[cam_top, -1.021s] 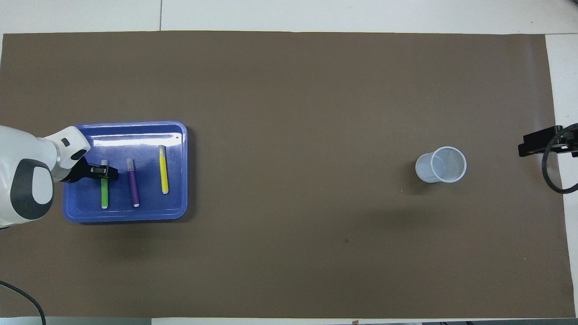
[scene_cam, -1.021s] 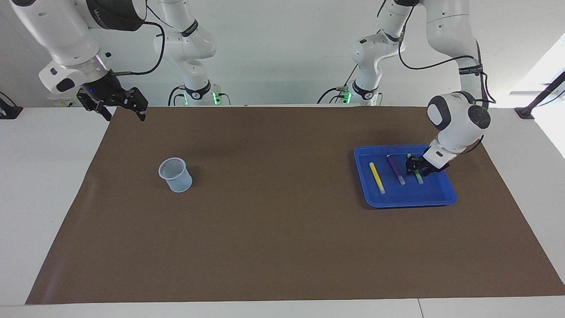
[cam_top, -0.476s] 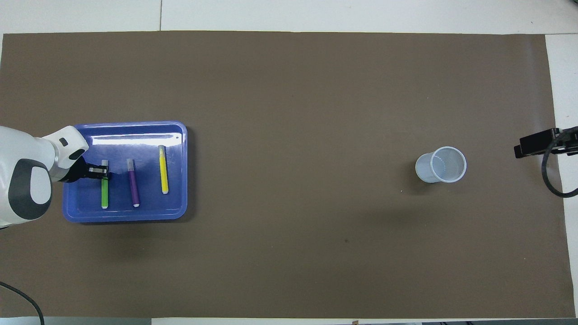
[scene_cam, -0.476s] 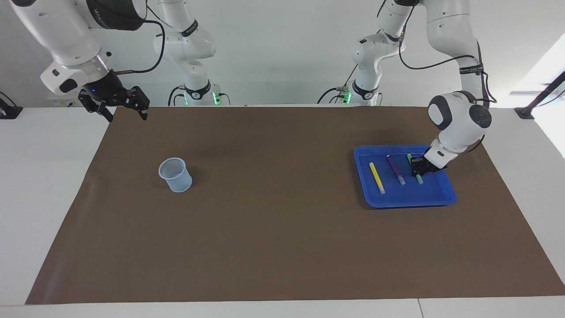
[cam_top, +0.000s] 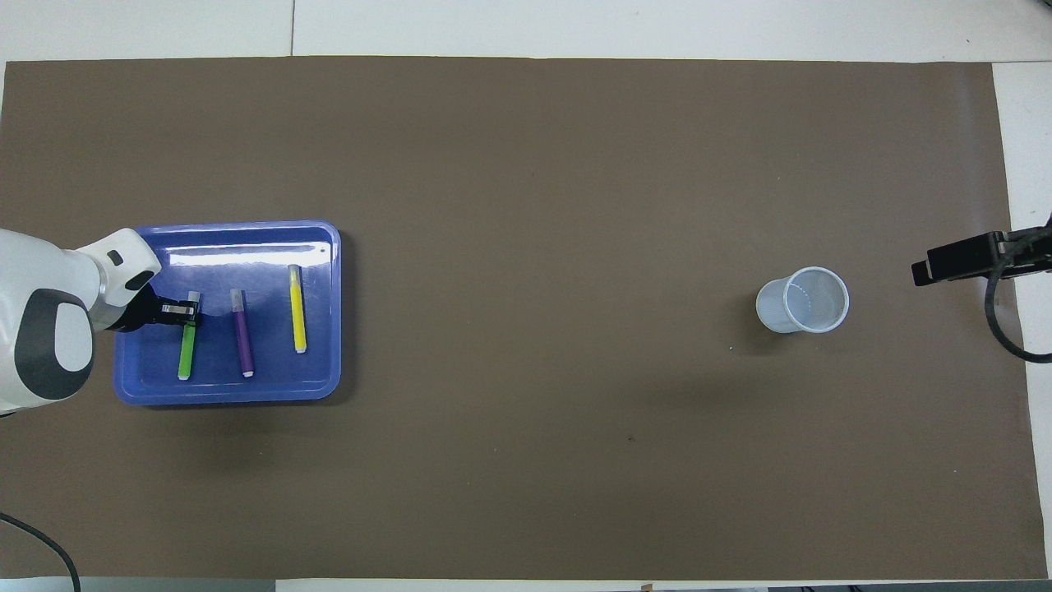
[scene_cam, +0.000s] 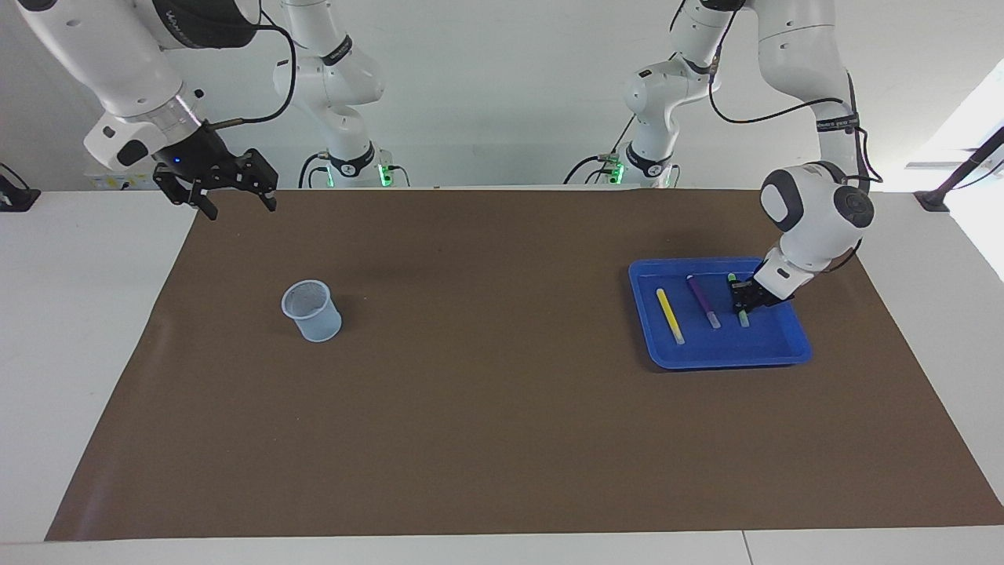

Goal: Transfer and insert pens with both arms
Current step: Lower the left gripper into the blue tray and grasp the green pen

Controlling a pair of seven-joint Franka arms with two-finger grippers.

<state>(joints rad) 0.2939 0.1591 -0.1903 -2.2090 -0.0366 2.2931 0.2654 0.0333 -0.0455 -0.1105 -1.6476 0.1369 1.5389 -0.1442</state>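
Three pens (scene_cam: 710, 302) lie side by side in the tray (scene_cam: 718, 355), well apart from the cup (scene_cam: 312, 311).

Tray (cam_top: 246, 238), lower left of overhead frame: glossy blue plastic, bright glare strip. Cup (cam_top: 803, 300), right of centre: pale, translucent-looking plastic with fine mesh texture. Table cover (cam_top: 526, 452): matt brown, paper-like sheet. Arm shells (scene_cam: 816, 212): glossy white, smooth.

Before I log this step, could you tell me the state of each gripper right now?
Left gripper: shut on the green pen, low in the blue tray.
Right gripper: open, holding nothing, over the brown mat.
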